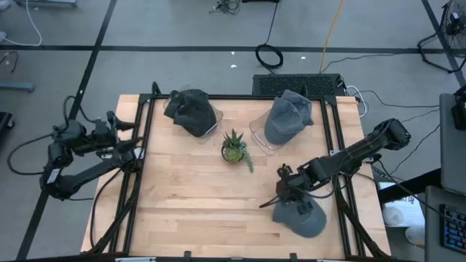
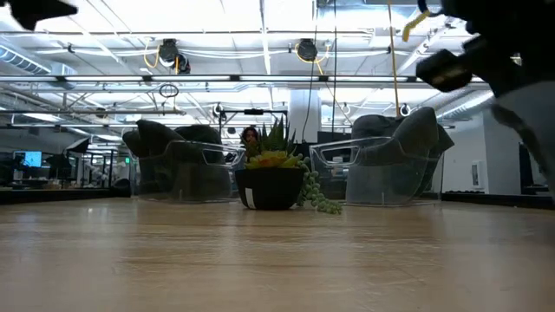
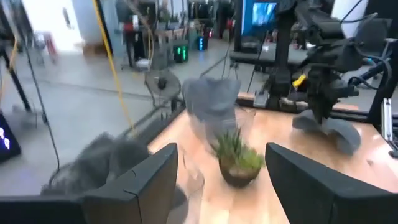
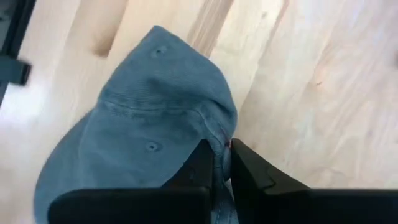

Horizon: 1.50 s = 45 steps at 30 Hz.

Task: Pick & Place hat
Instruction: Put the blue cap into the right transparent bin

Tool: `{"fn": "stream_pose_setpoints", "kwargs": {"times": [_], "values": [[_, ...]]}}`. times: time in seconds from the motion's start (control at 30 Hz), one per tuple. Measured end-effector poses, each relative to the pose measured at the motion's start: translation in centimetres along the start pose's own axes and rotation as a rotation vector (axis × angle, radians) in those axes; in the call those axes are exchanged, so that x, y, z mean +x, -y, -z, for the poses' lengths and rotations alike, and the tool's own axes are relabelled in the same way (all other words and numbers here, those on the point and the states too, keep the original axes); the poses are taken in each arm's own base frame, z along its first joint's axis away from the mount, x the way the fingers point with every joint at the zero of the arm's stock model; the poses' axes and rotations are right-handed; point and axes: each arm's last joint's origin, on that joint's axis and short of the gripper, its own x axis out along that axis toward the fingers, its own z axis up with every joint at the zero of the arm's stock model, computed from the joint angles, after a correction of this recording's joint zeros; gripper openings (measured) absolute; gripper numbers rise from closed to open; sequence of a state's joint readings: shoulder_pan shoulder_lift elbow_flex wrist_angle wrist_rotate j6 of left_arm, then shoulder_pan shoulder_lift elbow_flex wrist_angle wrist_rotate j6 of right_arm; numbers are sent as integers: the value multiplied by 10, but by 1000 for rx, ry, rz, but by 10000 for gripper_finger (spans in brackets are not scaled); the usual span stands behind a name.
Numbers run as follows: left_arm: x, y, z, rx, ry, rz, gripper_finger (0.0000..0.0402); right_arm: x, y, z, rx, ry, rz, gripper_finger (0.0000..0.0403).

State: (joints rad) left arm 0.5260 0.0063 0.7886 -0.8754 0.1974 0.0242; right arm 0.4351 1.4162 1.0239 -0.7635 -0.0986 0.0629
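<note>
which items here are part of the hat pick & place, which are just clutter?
In the job:
- grey hat on the table's near right, pinched by the right gripper
- clear stands, likely drop spots, each already carrying a hat

Not in the job:
- potted plant mid-table
- left gripper, open, moving at the left edge

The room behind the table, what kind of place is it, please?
Probably a robotics lab or workshop in an open industrial hall. The low view shows exposed ceiling beams and hanging cables, the high view loose cables on a grey floor, and the left wrist view a lit monitor among equipment racks.
</note>
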Motion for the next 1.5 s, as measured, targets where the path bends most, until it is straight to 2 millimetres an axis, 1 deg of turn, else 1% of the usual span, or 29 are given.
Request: {"fn": "stream_pose_setpoints", "kwargs": {"times": [0.1,0.2,0.33,0.47,0.7,0.93,1.13,1.23,1.4,1.5], "values": [[14,-3,3,21,53,-25,253,-9,5,-6,18,10,12,15],[34,-8,16,2,45,-50,253,-18,9,-10,33,5,44,15],[56,-13,31,-19,91,-72,253,-33,14,-21,51,56,65,15],[73,-16,44,-32,138,-71,253,-52,17,-34,98,118,69,15],[97,-20,75,-87,130,-64,253,-93,19,-57,204,275,65,15],[109,-22,97,-115,133,-74,253,-121,17,-70,293,381,64,15],[114,-23,106,-134,164,-77,253,-137,18,-75,405,452,89,15],[117,-23,110,-134,191,-74,253,-144,20,-77,443,480,100,15],[123,-24,125,-156,199,-71,253,-151,21,-79,453,505,97,15],[123,-24,124,-155,204,-80,253,-154,20,-79,461,511,94,15]]}}
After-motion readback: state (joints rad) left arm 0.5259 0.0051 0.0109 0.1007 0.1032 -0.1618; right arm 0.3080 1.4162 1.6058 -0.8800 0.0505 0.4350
